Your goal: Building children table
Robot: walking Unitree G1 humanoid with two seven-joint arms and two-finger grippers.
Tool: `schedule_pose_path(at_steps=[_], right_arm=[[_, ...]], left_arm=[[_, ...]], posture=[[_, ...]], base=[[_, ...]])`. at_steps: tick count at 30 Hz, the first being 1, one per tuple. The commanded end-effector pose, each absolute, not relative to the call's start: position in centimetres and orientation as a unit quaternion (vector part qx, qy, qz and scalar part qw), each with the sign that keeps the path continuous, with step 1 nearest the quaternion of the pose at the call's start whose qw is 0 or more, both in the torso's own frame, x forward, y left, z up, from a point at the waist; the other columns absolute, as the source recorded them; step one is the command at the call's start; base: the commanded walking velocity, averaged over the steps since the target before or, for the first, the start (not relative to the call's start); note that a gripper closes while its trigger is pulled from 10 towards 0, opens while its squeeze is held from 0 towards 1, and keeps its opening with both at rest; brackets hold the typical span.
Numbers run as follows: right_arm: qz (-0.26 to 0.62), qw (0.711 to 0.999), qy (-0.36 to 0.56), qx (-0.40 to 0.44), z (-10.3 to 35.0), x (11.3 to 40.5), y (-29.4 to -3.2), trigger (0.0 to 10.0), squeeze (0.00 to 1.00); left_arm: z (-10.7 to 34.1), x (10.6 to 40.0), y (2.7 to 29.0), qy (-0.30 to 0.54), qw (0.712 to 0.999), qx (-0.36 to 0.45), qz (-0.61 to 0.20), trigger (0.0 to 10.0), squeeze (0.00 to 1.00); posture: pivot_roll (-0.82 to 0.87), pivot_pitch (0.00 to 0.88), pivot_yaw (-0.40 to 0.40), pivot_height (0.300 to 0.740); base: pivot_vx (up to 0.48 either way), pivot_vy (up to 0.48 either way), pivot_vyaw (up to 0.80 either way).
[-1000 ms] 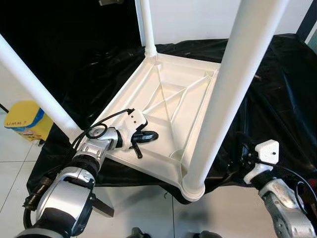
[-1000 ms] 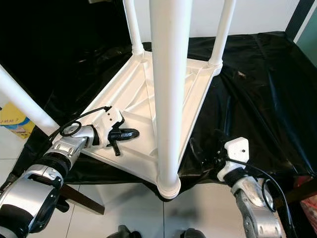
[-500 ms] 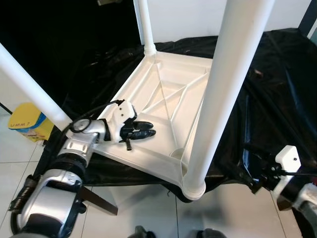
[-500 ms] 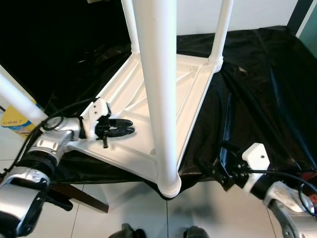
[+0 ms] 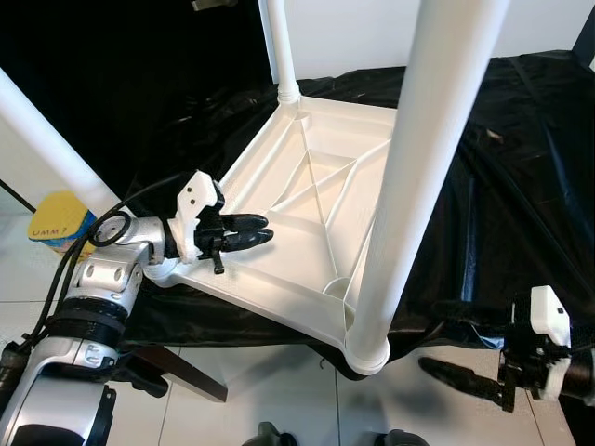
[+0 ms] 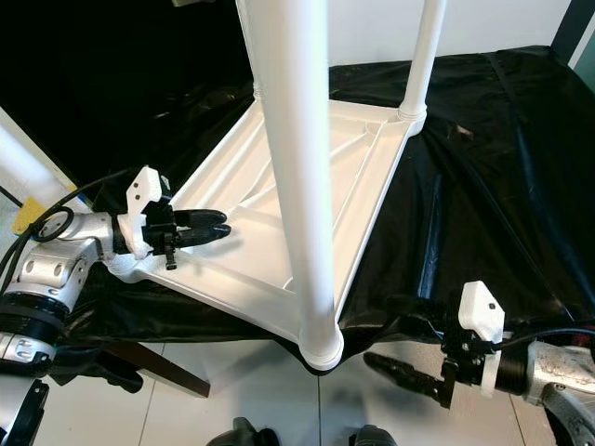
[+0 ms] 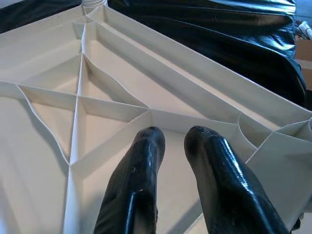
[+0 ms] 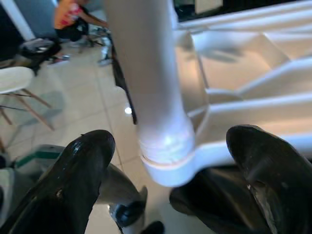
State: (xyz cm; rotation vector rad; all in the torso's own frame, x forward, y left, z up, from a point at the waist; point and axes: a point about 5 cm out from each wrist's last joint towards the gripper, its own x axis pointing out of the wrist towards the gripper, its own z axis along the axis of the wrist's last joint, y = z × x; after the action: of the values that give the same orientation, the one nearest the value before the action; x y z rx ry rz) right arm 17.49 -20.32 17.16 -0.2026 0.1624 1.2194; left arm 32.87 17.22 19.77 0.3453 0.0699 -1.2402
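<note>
The white plastic children's table (image 5: 307,195) lies upside down on a black sheet (image 5: 521,167), with its legs pointing up. The near leg (image 5: 418,167) stands in its corner socket (image 5: 367,351). My left gripper (image 5: 253,230) hovers over the ribbed underside (image 7: 112,97) near the table's left edge. Its fingers (image 7: 141,170) are almost together with nothing between them. My right gripper (image 6: 409,344) is low at the front right, open wide and pointing left at the near leg's base. In the right wrist view that base (image 8: 163,146) stands ahead between the two fingers (image 8: 83,161).
A yellow container (image 5: 58,225) sits on the tiled floor at the left. A wooden leg (image 5: 181,370) of the stand slants out under the sheet. Far off in the right wrist view are a crouching person in orange (image 8: 73,17) and a white chair (image 8: 19,80).
My right gripper has moved toward the near table corner and turned its open fingers toward the near leg. The left gripper has drawn back toward the table's left edge.
</note>
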Motion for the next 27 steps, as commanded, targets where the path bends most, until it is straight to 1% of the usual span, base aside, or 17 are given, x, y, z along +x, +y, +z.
schedule_pose_path(at_steps=[1, 3, 4, 5, 7, 8, 9, 11, 12, 13, 15, 16, 18, 19, 21, 25, 27], right_arm=[[0.603, 0.79, 0.072, -0.082, 17.3, 17.4, -18.9, 10.0, 0.0], [0.603, 0.79, 0.072, -0.082, 17.3, 17.4, -18.9, 10.0, 0.0], [0.613, 0.783, 0.069, -0.079, 17.2, 17.5, -18.2, 10.0, 0.0], [0.613, 0.783, 0.069, -0.079, 17.2, 17.5, -18.2, 10.0, 0.0], [0.629, 0.772, 0.052, -0.074, 16.8, 17.9, -16.5, 10.0, 0.0], [0.629, 0.772, 0.052, -0.074, 16.8, 17.9, -16.5, 10.0, 0.0], [0.634, 0.769, 0.042, -0.075, 16.7, 18.1, -15.9, 10.0, 0.0], [0.634, 0.769, 0.042, -0.075, 16.7, 18.1, -15.9, 10.0, 0.0], [0.63, 0.773, 0.019, -0.068, 16.7, 18.5, -14.9, 10.0, 0.0], [0.63, 0.773, 0.019, -0.068, 16.7, 18.5, -14.9, 10.0, 0.0], [0.605, 0.794, -0.029, -0.042, 17.1, 19.8, -13.3, 10.0, 0.0], [0.605, 0.794, -0.029, -0.042, 17.1, 19.8, -13.3, 10.0, 0.0], [0.588, 0.807, -0.05, -0.021, 17.1, 20.4, -12.0, 10.0, 0.0], [0.588, 0.807, -0.05, -0.021, 17.1, 20.4, -12.0, 10.0, 0.0], [0.574, 0.817, -0.057, -0.011, 16.9, 20.7, -11.2, 10.0, 0.0], [0.557, 0.828, -0.064, -0.008, 16.7, 21.1, -10.9, 10.0, 0.0], [0.539, 0.839, -0.065, -0.025, 16.2, 22.2, -11.6, 10.0, 0.0]], left_arm=[[20.0, 32.3, 17.8, 0.047, 0.782, 0.161, -0.6, 10.0, 0.0], [20.0, 32.3, 17.8, 0.047, 0.782, 0.161, -0.6, 10.0, 0.0], [20.2, 32.2, 17.8, 0.048, 0.783, 0.16, -0.6, 10.0, 0.0], [20.2, 32.2, 17.8, 0.048, 0.783, 0.16, -0.6, 10.0, 0.0], [20.5, 32.2, 17.7, 0.049, 0.783, 0.157, -0.6, 10.0, 0.0], [20.5, 32.2, 17.7, 0.049, 0.783, 0.157, -0.6, 10.0, 0.0], [20.6, 32.2, 17.7, 0.049, 0.783, 0.156, -0.6, 10.0, 0.0], [20.6, 32.2, 17.7, 0.049, 0.783, 0.156, -0.6, 10.0, 0.0], [20.8, 32.1, 17.6, 0.046, 0.785, 0.15, -0.6, 10.0, 0.0], [20.8, 32.1, 17.6, 0.046, 0.785, 0.15, -0.6, 10.0, 0.0], [21.2, 32.0, 17.3, 0.038, 0.786, 0.142, -0.6, 10.0, 0.0], [21.2, 32.0, 17.3, 0.038, 0.786, 0.142, -0.6, 10.0, 0.0], [21.7, 31.7, 17.1, 0.028, 0.788, 0.128, -0.602, 10.0, 0.0], [21.7, 31.7, 17.1, 0.028, 0.788, 0.128, -0.602, 10.0, 0.0], [22.3, 31.2, 17.0, 0.02, 0.79, 0.117, -0.602, 10.0, 0.0], [22.8, 30.8, 16.8, 0.013, 0.789, 0.109, -0.604, 10.0, 0.0], [23.5, 30.5, 16.6, 0.002, 0.788, 0.1, -0.608, 10.0, 0.0]], posture=[[-0.16, 0.084, 0.143, 0.74], [-0.16, 0.084, 0.143, 0.74], [-0.16, 0.086, 0.144, 0.74], [-0.16, 0.086, 0.144, 0.74], [-0.14, 0.086, 0.146, 0.74], [-0.14, 0.086, 0.146, 0.74], [-0.14, 0.087, 0.148, 0.74], [-0.14, 0.087, 0.148, 0.74], [-0.14, 0.086, 0.144, 0.74], [-0.14, 0.086, 0.144, 0.74], [-0.12, 0.085, 0.129, 0.74], [-0.12, 0.085, 0.129, 0.74], [-0.12, 0.085, 0.125, 0.74], [-0.12, 0.085, 0.125, 0.74], [-0.11, 0.084, 0.118, 0.74], [-0.11, 0.084, 0.114, 0.74], [-0.12, 0.085, 0.112, 0.74]], base=[[0.0, 0.0, 0.0], [0.0, 0.0, 0.0], [0.0, 0.0, 0.0], [0.0, 0.0, 0.0], [0.0, 0.0, 0.0], [0.0, 0.0, 0.0], [0.0, 0.0, 0.0], [0.0, 0.0, 0.0], [0.0, 0.0, 0.0], [0.0, 0.0, 0.0], [0.0, 0.0, 0.0], [0.0, 0.0, 0.0], [0.0, 0.0, 0.0], [0.0, 0.0, 0.0], [0.0, 0.0, 0.0], [0.0, 0.0, 0.0], [0.0, 0.0, 0.0]])
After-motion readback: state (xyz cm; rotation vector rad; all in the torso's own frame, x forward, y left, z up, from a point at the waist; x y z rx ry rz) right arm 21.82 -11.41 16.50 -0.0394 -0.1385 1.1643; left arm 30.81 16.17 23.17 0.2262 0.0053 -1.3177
